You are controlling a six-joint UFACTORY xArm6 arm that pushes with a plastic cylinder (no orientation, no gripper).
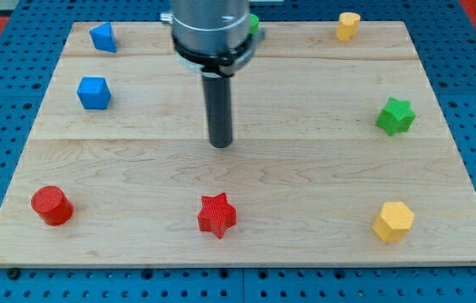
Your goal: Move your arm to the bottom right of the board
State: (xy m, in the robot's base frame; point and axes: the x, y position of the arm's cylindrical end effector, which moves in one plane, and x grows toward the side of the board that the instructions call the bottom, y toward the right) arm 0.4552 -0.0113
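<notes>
my tip (220, 145) rests near the middle of the counter (305, 177), touching no block. there is no gripper here, only the straight dark rod, so nothing is spread or pinching. the red star (216, 215) lies below the tip, toward the view's bottom, apart from it. the bottom right part of the counter holds the yellow hexagon block (393, 221), well apart from the tip. the green star (395, 115) sits at the view's right. a yellow cylinder (349, 25) stands at the top right. two blue blocks (94, 93) (103, 37) lie at the top left, and the red cylinder (51, 205) at the bottom left. a green block (254, 23) is mostly hidden behind the arm, its shape i cannot tell.
</notes>
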